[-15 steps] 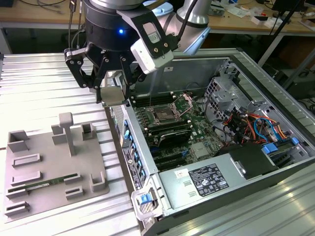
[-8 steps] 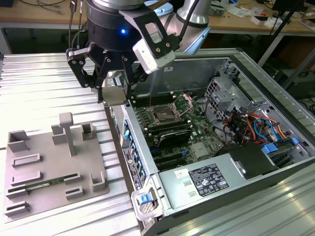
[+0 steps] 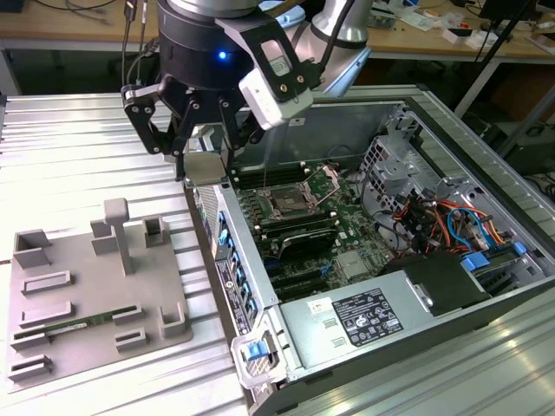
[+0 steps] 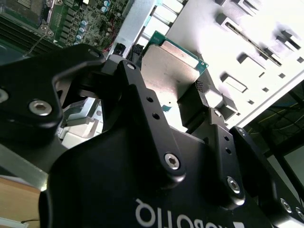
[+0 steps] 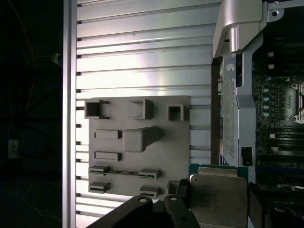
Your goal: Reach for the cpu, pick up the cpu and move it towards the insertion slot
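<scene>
I hold the cpu [image 5: 219, 199] in my pincer [image 3: 201, 165], with my fingers [image 4: 197, 111] squeezed shut on its two side edges. That is a good place to hold it, because the edges are hard and the flat faces stay free. I think the chip is light and stiff. I think its smooth metal could slip, and its flat underside could get hurt if I bump it, so I judge a soft, steady squeeze is best.

The chip is a thin flat square. It has a pale, silvery metal face and a thin green rim around it. In the second wrist view the face [image 4: 168, 71] looks a bit dull and scuffed.

In the exterior view, the chip [image 3: 205, 166] hangs up in the air, right over the near wall of the open computer case [image 3: 486, 165]. The insertion slot [image 3: 289, 205] sits on the green board inside the case, at about four o'clock from my pincer and still apart from it. It is a dark square with a shiny metal frame.

The grey parts tray [image 3: 65, 334] lies on the ribbed metal table [image 3: 78, 156], at about seven o'clock from my pincer.
</scene>
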`<action>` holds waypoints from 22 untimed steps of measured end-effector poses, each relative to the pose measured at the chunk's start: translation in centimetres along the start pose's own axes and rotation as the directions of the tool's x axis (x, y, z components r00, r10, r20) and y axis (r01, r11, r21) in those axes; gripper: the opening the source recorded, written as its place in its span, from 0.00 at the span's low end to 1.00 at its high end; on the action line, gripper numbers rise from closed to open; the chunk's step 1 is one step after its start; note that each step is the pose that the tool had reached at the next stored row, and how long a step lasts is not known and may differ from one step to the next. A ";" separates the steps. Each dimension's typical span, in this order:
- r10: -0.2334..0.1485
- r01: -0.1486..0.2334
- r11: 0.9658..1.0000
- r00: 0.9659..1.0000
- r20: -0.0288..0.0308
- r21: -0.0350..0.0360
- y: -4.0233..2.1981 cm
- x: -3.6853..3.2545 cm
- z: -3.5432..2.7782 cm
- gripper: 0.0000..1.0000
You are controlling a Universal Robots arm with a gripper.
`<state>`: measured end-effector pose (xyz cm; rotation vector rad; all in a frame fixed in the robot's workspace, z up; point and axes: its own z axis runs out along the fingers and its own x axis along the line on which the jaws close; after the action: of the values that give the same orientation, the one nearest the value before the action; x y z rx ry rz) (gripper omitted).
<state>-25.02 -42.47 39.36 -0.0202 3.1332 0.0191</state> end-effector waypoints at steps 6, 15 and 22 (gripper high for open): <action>0.000 0.000 1.000 1.000 0.000 0.000 0.00 -0.22 0.00 0.55; 0.000 0.000 1.000 1.000 0.000 0.000 -0.01 -0.59 0.00 0.55; 0.000 0.000 1.000 1.000 0.000 0.000 -0.01 -0.90 0.01 0.55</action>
<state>-24.12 -42.47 39.36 -0.0201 3.1331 0.0191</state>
